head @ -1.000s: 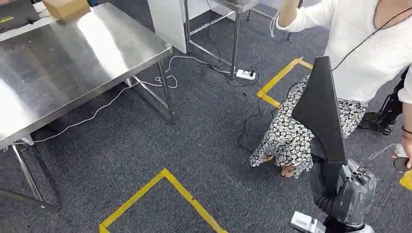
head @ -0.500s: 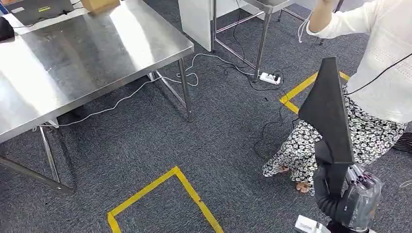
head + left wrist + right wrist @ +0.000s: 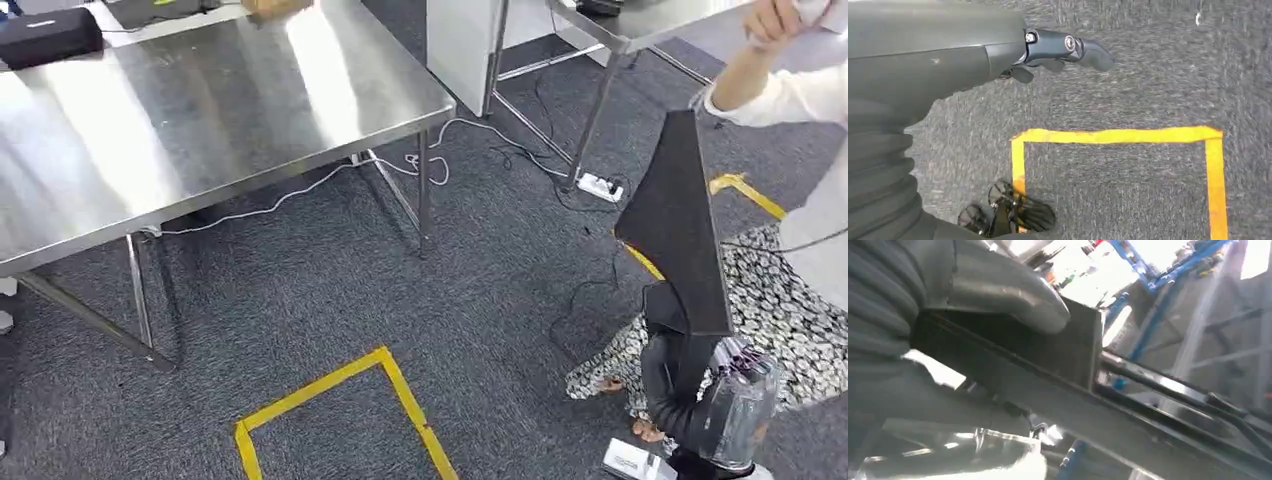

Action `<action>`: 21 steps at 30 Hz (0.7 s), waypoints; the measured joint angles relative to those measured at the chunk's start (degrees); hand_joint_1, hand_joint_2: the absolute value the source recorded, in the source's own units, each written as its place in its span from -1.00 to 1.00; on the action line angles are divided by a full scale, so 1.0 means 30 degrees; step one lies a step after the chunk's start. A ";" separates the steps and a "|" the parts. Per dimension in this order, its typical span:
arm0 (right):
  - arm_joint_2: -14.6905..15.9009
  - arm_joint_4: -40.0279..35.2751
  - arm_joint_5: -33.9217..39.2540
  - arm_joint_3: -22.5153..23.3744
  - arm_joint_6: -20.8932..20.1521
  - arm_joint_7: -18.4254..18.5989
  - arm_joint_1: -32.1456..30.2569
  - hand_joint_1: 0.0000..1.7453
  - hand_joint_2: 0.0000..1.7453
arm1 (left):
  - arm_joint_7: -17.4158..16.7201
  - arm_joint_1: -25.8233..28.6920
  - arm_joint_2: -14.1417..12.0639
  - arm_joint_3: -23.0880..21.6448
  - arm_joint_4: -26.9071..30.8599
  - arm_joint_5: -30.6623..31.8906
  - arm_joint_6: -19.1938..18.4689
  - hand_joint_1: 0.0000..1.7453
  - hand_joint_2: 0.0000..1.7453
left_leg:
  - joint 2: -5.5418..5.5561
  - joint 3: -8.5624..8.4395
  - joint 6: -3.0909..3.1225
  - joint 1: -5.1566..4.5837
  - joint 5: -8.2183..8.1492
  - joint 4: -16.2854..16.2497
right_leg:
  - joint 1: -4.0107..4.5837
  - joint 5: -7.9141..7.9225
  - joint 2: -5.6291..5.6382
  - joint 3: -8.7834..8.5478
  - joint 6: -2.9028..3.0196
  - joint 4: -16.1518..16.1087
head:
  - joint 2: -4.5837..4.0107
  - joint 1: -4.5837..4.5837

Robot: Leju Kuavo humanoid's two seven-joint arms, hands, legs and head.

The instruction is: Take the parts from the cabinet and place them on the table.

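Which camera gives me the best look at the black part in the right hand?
The head view: it shows the whole black part standing upright in the right hand, beside a person. The right wrist view shows just a close, dark stretch of it under the thumb. The left wrist view faces the carpet.

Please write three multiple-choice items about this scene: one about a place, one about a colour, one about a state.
1. Where does the steel table stand from the robot?
A. front left
B. front right
C. behind

2. What colour is the floor tape?
A. red
B. yellow
C. white

3. What does the right robot hand hold?
A. nothing
B. a cable
C. a black part

Answers: 1 A, the table is at upper left in the head view. 2 B, the tape outline on the grey carpet is yellow. 3 C, the black part rises upright from the right robot hand.
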State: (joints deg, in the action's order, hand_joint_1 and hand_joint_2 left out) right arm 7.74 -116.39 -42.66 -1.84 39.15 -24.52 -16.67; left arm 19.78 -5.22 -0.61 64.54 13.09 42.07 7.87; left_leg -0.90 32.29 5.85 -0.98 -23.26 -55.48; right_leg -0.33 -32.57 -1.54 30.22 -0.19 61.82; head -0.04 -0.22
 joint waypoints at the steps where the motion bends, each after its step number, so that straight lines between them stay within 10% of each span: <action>1: 0.0044 0.0044 0.0022 0.0007 0.0000 0.0000 -0.0009 1.00 1.00 | -0.0007 -0.0055 0.0036 -0.0007 0.0000 0.0007 -0.0022 -1.00 1.00 | 0.0284 0.0003 -0.0047 0.0013 -0.0022 0.0003 | -0.0025 -0.0494 0.0338 0.0833 0.0038 0.1500 | 0.0000 -0.0189; 4: 0.0051 0.0270 0.0095 -0.0007 -0.0007 0.0015 0.0014 1.00 1.00 | -0.0007 -0.0025 0.0204 -0.0007 -0.0007 0.0015 -0.0029 -1.00 1.00 | 0.1098 -0.0002 -0.0225 0.0030 -0.0161 -0.0086 | -0.0281 -0.0743 0.0456 0.2591 -0.0301 0.3620 | 0.0000 -0.0205; 7: 0.0102 0.0372 0.0160 -0.0007 -0.0007 0.0037 0.0164 1.00 1.00 | -0.0007 0.0006 0.0299 -0.0007 -0.0015 0.0015 -0.0029 -1.00 1.00 | 0.1835 -0.0012 -0.0719 0.0258 -0.0536 -0.0608 | -0.0706 0.1759 0.0672 0.0880 -0.1221 -0.0937 | 0.0000 -0.0204; 9: 0.0102 0.0532 0.0160 -0.0014 -0.0014 0.0051 0.0258 1.00 1.00 | -0.0015 0.0012 0.0204 0.0000 0.0000 0.0015 -0.0022 -1.00 1.00 | 0.2106 0.0232 -0.1110 0.0170 -0.0972 -0.1243 | -0.0716 0.1674 0.1539 0.0818 -0.0912 -0.1217 | 0.0000 -0.0431; 13: 0.0095 0.0590 0.0189 -0.0044 -0.0014 0.0029 0.0412 1.00 1.00 | 0.0015 0.0149 0.0138 0.0044 -0.0007 0.0015 0.0000 -1.00 1.00 | 0.2588 0.0465 -0.1294 0.0451 -0.1031 -0.1306 | -0.0840 0.1601 0.1126 0.0711 -0.0243 -0.0973 | 0.0000 -0.0212; 15: 0.0095 0.0597 0.0248 -0.0036 -0.0014 0.0036 0.0449 1.00 1.00 | 0.0036 0.0127 0.0146 0.0146 -0.0007 0.0015 0.0007 -1.00 1.00 | 0.0935 0.1112 -0.1570 0.0417 -0.1833 -0.2815 | -0.0643 0.1508 0.0812 0.0541 0.0009 -0.0999 | 0.0000 -0.0029; 18: 0.0095 0.0641 0.0255 -0.0044 -0.0029 0.0029 0.0558 1.00 1.00 | 0.0044 0.0057 0.0175 0.0175 -0.0007 0.0000 0.0000 -1.00 1.00 | 0.0327 0.3547 -0.1737 0.0544 -0.3323 -0.6927 | -0.0432 0.1348 0.0297 0.0496 0.0210 -0.0991 | 0.0000 -0.0029; 21: 0.0081 0.0685 0.0089 -0.0044 -0.0065 0.0036 0.0776 1.00 1.00 | 0.0065 0.0074 0.0167 0.0204 -0.0007 -0.0051 0.0007 -1.00 1.00 | 0.0261 0.3232 -0.1330 0.0448 -0.1647 -0.5386 | -0.0165 0.1139 -0.0183 0.0238 0.0253 -0.1000 | 0.0000 -0.0008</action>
State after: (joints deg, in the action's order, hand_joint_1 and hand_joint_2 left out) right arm 7.98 -114.33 -42.40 -1.97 38.95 -24.41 -14.34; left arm 19.98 -5.00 -0.11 65.16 13.07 41.92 7.89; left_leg -0.11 41.98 1.86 0.36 -28.20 -71.63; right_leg -0.83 -29.15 -2.09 30.93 0.57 58.82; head -0.04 -0.24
